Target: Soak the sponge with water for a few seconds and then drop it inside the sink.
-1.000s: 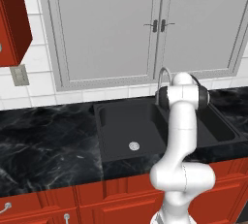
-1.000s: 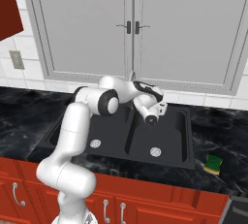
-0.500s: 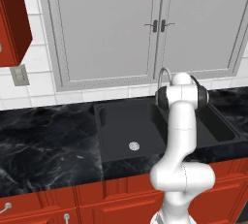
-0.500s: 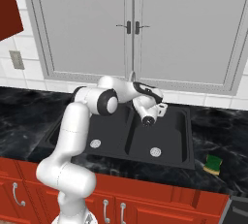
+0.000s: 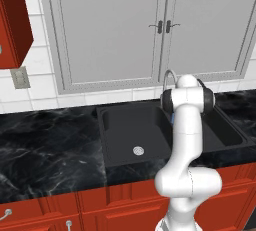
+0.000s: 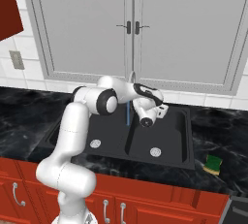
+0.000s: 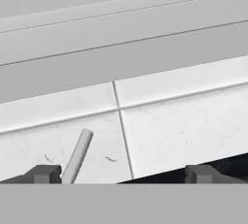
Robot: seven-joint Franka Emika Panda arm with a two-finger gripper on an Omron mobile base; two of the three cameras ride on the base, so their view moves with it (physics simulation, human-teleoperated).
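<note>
The sponge (image 6: 212, 164) lies on the countertop (image 6: 220, 138) right of the sink (image 6: 181, 160), well apart from the gripper (image 6: 156, 111); its jaws stand wide and empty over the right basin, near the running water (image 6: 128, 114). Reaching back from there, the fingers could clip the sink rim.

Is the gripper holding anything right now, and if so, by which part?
Nothing is held. The gripper is open with empty space between its tips, facing the wall tiles. The sponge lies on the counter right of the sink.

arm (image 6: 72, 136): glossy white, rounded | joints: dark bands | fingertips (image 7: 46, 173): dark grey
</note>
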